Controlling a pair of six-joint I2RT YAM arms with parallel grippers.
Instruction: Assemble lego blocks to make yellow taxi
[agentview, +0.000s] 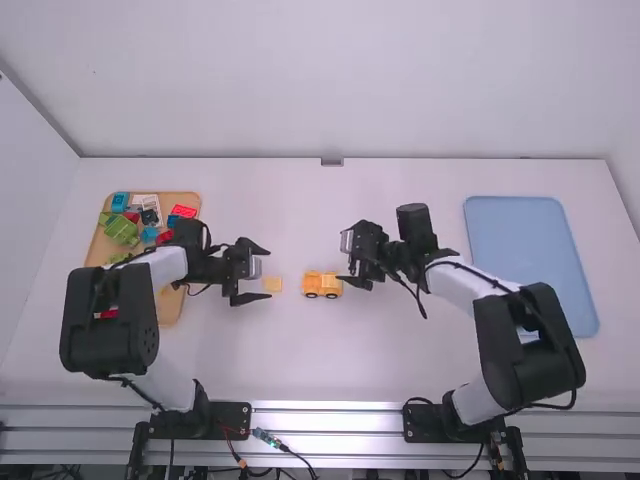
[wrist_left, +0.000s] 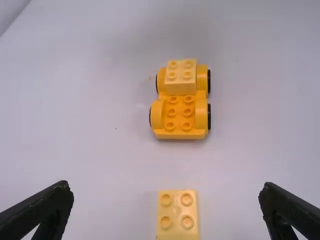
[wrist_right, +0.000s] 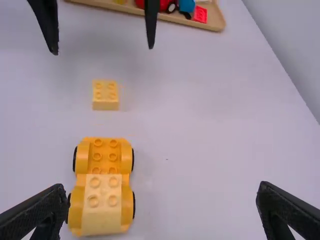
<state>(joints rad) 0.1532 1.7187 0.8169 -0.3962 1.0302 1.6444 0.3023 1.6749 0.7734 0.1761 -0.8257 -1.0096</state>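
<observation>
So in the high view the yellow car base (agentview: 322, 285) lies mid-table, long axis nine to three o'clock, bare studded end facing nine, stacked block at three. Loose yellow block (agentview: 272, 284) sits at its nine. Left gripper (agentview: 268, 273), just by that block, and right gripper (agentview: 343, 258), at the car's one-to-two, both have fingers spread.

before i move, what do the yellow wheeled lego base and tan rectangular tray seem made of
The yellow wheeled base looks like smooth hard plastic, with moulded studs. The tan tray looks matte, perhaps wood or plastic; its colour suits wood, but no grain shows.
</observation>
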